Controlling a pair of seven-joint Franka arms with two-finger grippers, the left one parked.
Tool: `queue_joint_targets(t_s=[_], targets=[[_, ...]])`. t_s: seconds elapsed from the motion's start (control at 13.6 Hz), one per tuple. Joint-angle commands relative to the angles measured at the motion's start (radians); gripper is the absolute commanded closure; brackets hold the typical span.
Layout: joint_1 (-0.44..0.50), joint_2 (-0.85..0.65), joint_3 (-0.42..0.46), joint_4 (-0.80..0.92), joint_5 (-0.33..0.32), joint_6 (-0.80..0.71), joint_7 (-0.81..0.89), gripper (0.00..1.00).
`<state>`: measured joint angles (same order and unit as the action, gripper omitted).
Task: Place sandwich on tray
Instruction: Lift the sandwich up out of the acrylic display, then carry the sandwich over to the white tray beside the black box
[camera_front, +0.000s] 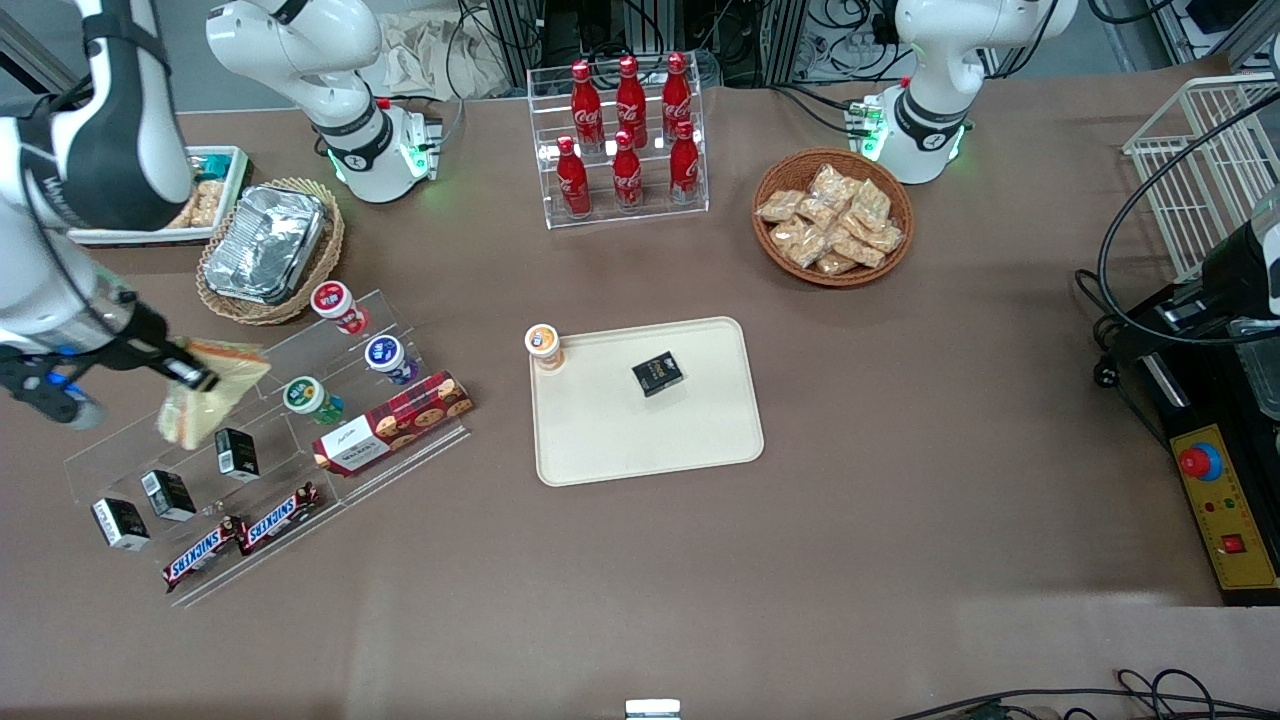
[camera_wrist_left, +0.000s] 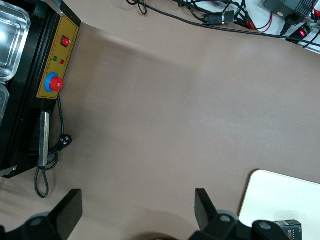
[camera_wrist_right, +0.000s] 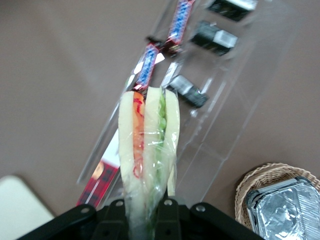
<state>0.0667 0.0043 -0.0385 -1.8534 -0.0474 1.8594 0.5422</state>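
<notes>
The sandwich (camera_front: 210, 395) is a clear-wrapped wedge of pale bread with orange-red and green filling. My right gripper (camera_front: 190, 375) is shut on it and holds it in the air above the clear acrylic snack shelf (camera_front: 265, 440), toward the working arm's end of the table. In the right wrist view the sandwich (camera_wrist_right: 147, 150) sticks out from between the black fingers (camera_wrist_right: 172, 215) of the gripper (camera_wrist_right: 145, 212). The cream-beige tray (camera_front: 690, 440) lies in the middle of the table, well away from the gripper. It holds a small black box (camera_front: 657, 373) and an orange-lidded cup (camera_front: 543, 345).
The acrylic shelf carries Snickers bars (camera_front: 240, 535), small black boxes (camera_front: 165, 495), round tubs (camera_front: 385, 358) and a red cookie box (camera_front: 395, 420). A foil container (camera_front: 265, 243) sits in a wicker basket. A cola bottle rack (camera_front: 625, 140) and a basket of snack packets (camera_front: 833, 215) stand farther away.
</notes>
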Motion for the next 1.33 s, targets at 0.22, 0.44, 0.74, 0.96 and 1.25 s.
queue_joint_targets(t_s=[0.22,0.44,0.74,0.96,1.25], targets=[[0.312,0.066,-0.008,0.117,-0.012,-0.089,-0.027,1.00],[0.448,0.143,-0.008,0.155,-0.014,-0.094,-0.027,1.00],[0.619,0.259,-0.008,0.187,-0.132,-0.042,-0.050,1.00],[0.688,0.376,-0.008,0.236,-0.147,0.084,-0.122,1.00],[0.693,0.515,-0.009,0.293,-0.144,0.350,-0.370,1.00]])
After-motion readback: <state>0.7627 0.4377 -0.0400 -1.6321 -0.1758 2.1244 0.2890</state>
